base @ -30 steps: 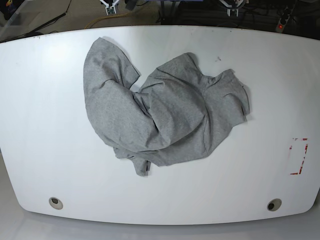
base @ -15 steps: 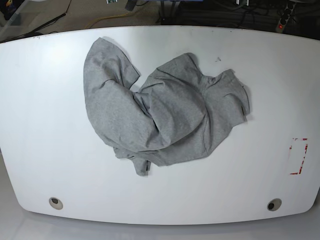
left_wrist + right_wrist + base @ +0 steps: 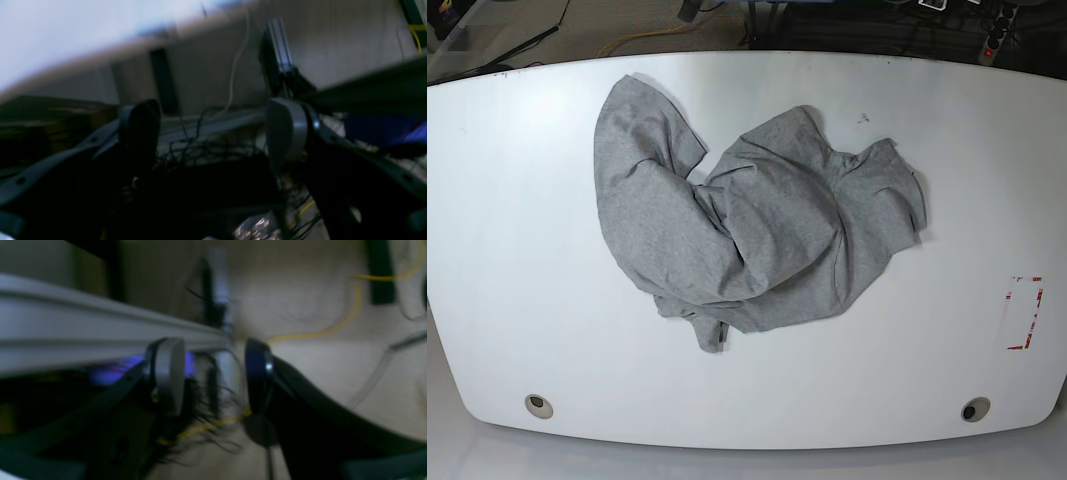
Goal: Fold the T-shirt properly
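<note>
The heather-grey T-shirt [image 3: 747, 225] lies crumpled in a heap on the white table [image 3: 517, 250], around the middle and toward the far side. No lettering shows on it. Only a bit of my right gripper appears in the base view, at the top edge. My left gripper [image 3: 213, 136] shows only in the left wrist view, open and empty, with cables and floor behind it. My right gripper [image 3: 213, 373] shows also in the right wrist view, open and empty, beside a grey rail. Both wrist views are blurred.
A red-and-white marked rectangle [image 3: 1024, 312] sits near the table's right edge. Two round holes [image 3: 539, 405] [image 3: 974, 409] lie near the front edge. Cables and a yellow cord [image 3: 337, 323] lie on the floor behind the table.
Of the gripper tips seen at the top edge of the base view a second ago, the left ones have left that view; a bit of the right gripper still shows. The T-shirt has not moved.
</note>
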You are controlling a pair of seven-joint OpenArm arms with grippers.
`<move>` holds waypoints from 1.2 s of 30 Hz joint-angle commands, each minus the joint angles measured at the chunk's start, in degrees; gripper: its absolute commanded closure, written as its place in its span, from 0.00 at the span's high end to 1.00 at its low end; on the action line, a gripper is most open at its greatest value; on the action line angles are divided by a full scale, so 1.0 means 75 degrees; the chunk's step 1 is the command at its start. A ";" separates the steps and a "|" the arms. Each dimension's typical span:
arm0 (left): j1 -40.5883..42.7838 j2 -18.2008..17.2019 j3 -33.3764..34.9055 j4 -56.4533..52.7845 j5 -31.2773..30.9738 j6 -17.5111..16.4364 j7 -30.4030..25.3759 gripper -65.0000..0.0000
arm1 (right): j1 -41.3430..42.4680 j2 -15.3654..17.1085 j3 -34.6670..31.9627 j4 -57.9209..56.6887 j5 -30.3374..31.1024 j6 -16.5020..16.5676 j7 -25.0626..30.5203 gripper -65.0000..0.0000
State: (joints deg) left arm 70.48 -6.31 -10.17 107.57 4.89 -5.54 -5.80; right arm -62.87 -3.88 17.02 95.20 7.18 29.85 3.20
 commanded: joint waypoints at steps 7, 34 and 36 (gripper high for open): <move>0.0525 -0.0513 0.0026 0.1019 -0.1935 0.0006 -0.0146 0.69 | -0.1047 -0.0004 0.0035 0.2305 0.1334 0.0387 -0.0433 0.42; -0.3530 -0.3150 0.3086 0.0843 -0.5451 0.0076 0.1459 0.70 | 0.1625 0.0687 0.0386 0.2774 0.1955 0.0387 -0.1406 0.42; -0.3800 -0.2846 0.3121 0.0843 -0.5487 0.0147 0.1776 0.70 | 0.1918 0.0863 0.0398 0.2774 0.2002 0.0387 -0.1886 0.42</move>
State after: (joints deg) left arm 42.13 -29.47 13.06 112.90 -35.73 -4.32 7.27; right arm -48.75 1.26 19.51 115.00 20.82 32.64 -10.81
